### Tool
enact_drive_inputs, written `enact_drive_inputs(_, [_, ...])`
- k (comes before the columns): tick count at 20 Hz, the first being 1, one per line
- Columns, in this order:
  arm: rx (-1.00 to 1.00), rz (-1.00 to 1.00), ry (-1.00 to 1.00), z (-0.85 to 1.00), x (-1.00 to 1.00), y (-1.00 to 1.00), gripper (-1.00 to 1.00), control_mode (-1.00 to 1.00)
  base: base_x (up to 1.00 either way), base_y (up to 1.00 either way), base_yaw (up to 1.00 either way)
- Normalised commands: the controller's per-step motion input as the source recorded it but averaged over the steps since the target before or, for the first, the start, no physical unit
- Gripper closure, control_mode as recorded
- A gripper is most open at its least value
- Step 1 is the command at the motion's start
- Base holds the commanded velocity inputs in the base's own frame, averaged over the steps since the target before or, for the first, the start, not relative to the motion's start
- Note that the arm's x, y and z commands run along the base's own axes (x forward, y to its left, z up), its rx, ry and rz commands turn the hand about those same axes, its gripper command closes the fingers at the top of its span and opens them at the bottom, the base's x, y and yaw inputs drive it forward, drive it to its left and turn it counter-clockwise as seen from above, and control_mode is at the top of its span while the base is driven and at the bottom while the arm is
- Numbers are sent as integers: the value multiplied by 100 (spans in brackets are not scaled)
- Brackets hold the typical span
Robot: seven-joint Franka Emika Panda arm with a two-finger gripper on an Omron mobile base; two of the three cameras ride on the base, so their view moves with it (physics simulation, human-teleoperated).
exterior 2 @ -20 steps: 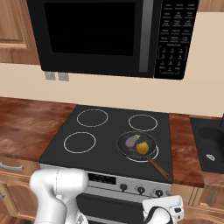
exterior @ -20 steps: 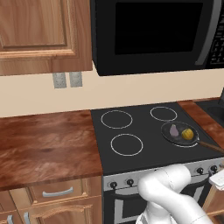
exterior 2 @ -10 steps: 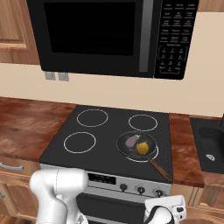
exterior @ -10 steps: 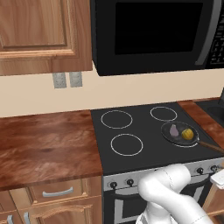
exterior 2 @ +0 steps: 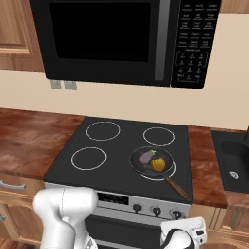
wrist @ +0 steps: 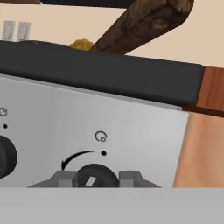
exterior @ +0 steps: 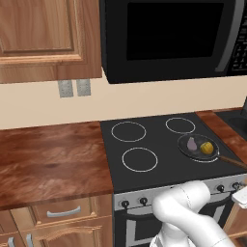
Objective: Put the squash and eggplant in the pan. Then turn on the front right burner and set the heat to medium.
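Observation:
The dark pan [exterior 2: 165, 159] rests on the front right burner [exterior 2: 170, 173], its brown handle [exterior 2: 178, 187] pointing toward the stove's front. Inside it lie the purple eggplant [exterior 2: 145, 156] and the yellow squash [exterior 2: 157, 165], side by side; from the left they show as eggplant [exterior: 192, 144] and squash [exterior: 206, 147] in the pan [exterior: 185, 140]. My gripper [wrist: 97, 178] is down at the stove's front panel, shut on a black knob [wrist: 94, 175], with a finger [wrist: 129, 177] on each side. Above the cooktop edge, the handle [wrist: 144, 19] and a bit of squash [wrist: 81, 43] peek out.
Further knobs [exterior 2: 156, 211] line the silver front panel [wrist: 144, 144]. Three bare burner rings [exterior 2: 102, 130] mark the black cooktop. A microwave [exterior 2: 121, 39] hangs above. Wooden counters [exterior: 48, 159] flank the stove, and a sink [exterior 2: 233, 160] lies to the right.

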Motion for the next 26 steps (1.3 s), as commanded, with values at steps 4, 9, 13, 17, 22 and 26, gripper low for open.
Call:
enact_drive_inputs(4, [-15, 1, 0, -6, 28, 3, 100, -100, 0, 0, 0])
enact_drive_inputs(9, [-31, 15, 0, -9, 34, 5, 100, -100, 0, 0, 0])
enact_drive_inputs(13, [-34, 22, 0, -18, 42, 9, 100, -100, 0, 0, 0])
enact_drive_inputs(17, [-35, 24, 0, -29, 47, 11, 100, -100, 0, 0, 0])
enact_drive_inputs(22, [-37, 22, 0, -31, 52, 18, 100, -100, 0, 0, 0])
enact_drive_inputs(26, [-40, 19, 0, -28, 47, 26, 100, -100, 0, 0, 0])
